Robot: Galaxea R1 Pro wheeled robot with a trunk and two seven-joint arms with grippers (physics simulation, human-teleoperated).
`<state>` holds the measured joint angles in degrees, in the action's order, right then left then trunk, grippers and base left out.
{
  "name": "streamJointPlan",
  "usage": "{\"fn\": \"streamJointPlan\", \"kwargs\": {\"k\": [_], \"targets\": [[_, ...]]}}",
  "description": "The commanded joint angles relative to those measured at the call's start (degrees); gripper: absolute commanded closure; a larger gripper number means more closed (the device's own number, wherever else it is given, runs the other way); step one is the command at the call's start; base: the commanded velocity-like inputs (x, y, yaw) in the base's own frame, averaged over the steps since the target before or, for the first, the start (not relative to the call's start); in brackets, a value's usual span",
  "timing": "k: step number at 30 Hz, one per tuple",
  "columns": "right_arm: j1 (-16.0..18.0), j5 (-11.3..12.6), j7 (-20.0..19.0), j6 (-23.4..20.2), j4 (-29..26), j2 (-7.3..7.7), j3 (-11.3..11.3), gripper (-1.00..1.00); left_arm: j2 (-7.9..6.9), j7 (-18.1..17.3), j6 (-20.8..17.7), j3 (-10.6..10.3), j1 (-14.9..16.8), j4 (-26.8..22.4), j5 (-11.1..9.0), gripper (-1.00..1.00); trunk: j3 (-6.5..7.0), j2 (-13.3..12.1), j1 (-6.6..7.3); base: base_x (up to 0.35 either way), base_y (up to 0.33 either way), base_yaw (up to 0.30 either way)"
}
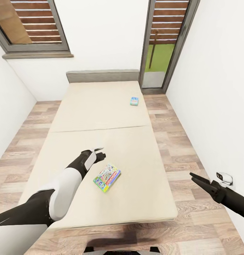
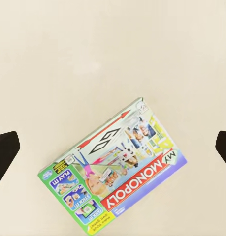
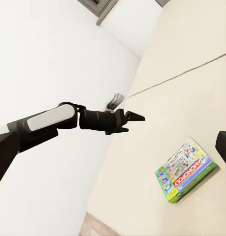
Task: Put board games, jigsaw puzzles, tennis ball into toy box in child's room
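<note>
Flat, stiff printed Monopoly game box [image 2: 118,169] lies on cream bed [image 1: 100,106]; light, slick prob. Left gripper [image 1: 99,153] above it, fingers apart: pinch box's long edges. Right gripper [image 1: 197,178] apart, empty.

— What sort of place is this?
— A home bedroom: a low bed [image 1: 100,148] with a cream mattress and grey headboard [image 1: 102,75] fills the wood-plank floor [image 1: 171,141].
— What else shows it?
— White walls, a shuttered window [image 1: 33,24] at 11 o'clock, a glazed door [image 1: 164,42] at 1 o'clock, and 2 board games [image 1: 107,177] on the bed.
</note>
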<state>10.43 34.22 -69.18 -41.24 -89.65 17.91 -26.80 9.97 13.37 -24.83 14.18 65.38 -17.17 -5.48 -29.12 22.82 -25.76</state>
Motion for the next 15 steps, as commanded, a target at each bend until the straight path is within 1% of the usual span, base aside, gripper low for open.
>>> {"fn": "streamJointPlan", "kwargs": {"k": [1,6,15], "targets": [[0.03,0.24,0.01,-0.42,0.00,0.02,-0.01,-1.00,0.02,0.38,-0.22,-0.02,0.02,-0.10,-0.59,-1.00,-0.18,0.10,-0.03,0.000,0.000,0.000],[0.03,0.24,0.19,-0.42,0.00,0.02,-0.01,-1.00,0.02,0.30,-0.09,-0.03,0.02,-0.07,-0.59,-1.00,-0.65,0.10,-0.03,0.000,0.000,0.000],[0.03,0.24,0.32,-0.42,0.00,0.02,-0.01,-1.00,0.02,0.24,1.44,-0.09,0.02,0.08,-0.56,-1.00,-1.50,0.10,-0.03,0.000,0.000,0.000]]}}
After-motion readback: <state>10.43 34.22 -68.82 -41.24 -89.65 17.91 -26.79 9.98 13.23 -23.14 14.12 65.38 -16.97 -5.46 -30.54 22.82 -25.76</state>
